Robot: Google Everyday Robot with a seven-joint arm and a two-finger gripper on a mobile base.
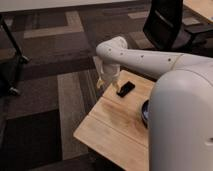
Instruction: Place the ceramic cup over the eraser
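The eraser [126, 89] is a small flat black block lying on the far left part of the wooden table [112, 130]. My gripper [106, 80] hangs down from the white arm [145, 59] at the table's far left edge, just left of the eraser and well above the tabletop. A pale cream shape sits at the gripper; I cannot tell whether it is the ceramic cup or part of the gripper. No separate cup shows on the table.
A dark bowl [145, 113] sits on the table's right side, half hidden by my white body [182, 125]. A black office chair [167, 22] stands at the back right. A dark stand [12, 55] is at the left. Carpet floor surrounds the table.
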